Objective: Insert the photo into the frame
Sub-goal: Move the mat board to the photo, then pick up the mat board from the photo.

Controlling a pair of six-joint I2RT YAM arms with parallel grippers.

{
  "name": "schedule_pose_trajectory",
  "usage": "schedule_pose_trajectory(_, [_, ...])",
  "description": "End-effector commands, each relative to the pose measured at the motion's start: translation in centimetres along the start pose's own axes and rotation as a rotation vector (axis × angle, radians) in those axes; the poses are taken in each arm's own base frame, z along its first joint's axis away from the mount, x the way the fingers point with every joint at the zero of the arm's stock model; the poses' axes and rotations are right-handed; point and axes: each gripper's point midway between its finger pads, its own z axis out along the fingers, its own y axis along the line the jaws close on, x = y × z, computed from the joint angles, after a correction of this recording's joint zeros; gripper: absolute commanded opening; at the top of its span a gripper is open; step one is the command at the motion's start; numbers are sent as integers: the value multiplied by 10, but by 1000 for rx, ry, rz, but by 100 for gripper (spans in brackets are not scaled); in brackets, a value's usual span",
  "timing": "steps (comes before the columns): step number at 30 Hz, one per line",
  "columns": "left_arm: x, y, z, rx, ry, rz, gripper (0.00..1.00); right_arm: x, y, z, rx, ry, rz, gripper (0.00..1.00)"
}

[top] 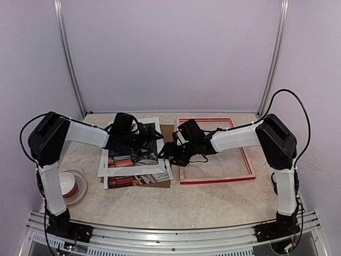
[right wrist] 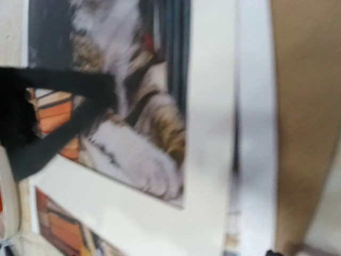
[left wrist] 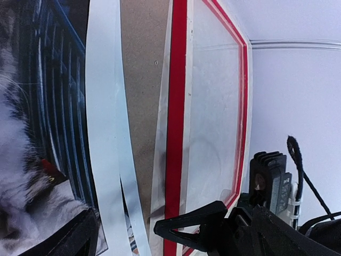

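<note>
Photo (top: pixel 121 161) under white mat (top: pixel 130 171) on worktop (top: pixel 213 205), at 9 o'clock of frame (top: pixel 216 180), long axis roughly 12–6. Left pincer (top: pixel 139 146) directly above it, jaws apart, empty. Right pincer (top: pixel 170 152) at its 3 o'clock edge, also apart.

In the top view my left arm (top: pixel 85 134) rises at lower left, bends and reaches right. My left gripper (top: pixel 139 146) sits near centre, jaws spread wide. My right arm (top: pixel 234 138) mirrors it, right gripper (top: pixel 173 152) parted too.
</note>
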Motion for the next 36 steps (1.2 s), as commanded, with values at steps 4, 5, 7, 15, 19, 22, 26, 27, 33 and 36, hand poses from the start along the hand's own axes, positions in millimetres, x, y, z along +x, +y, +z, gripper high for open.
schedule_pose_trajectory(4, [9,10,-41,-58,-57,33,99,24,21,-6,-72,56,29,75])
schedule_pose_trajectory(5, [12,12,-43,-66,-56,32,99,26,23,-5,-76,60,28,75])
schedule_pose_trajectory(7, [18,14,-48,-77,-52,34,99,31,24,-3,-78,74,40,75])
schedule_pose_trajectory(15, [26,23,-54,-119,-53,48,99,40,24,6,-77,105,76,76])
schedule_pose_trajectory(19, [30,31,-50,-128,-43,42,99,43,17,8,-54,115,108,76])
schedule_pose_trajectory(22, [34,35,-46,-126,-32,34,99,48,9,12,-31,128,130,76])
schedule_pose_trajectory(26, [38,40,-43,-125,-22,26,99,55,2,18,-31,158,161,76])
schedule_pose_trajectory(27, [38,40,-43,-123,-20,26,99,57,2,19,-34,162,169,76])
schedule_pose_trajectory(33, [40,40,-41,-113,-11,25,99,59,0,23,-47,168,188,76])
schedule_pose_trajectory(36, [41,41,-40,-112,-7,26,99,58,8,22,-100,160,197,76])
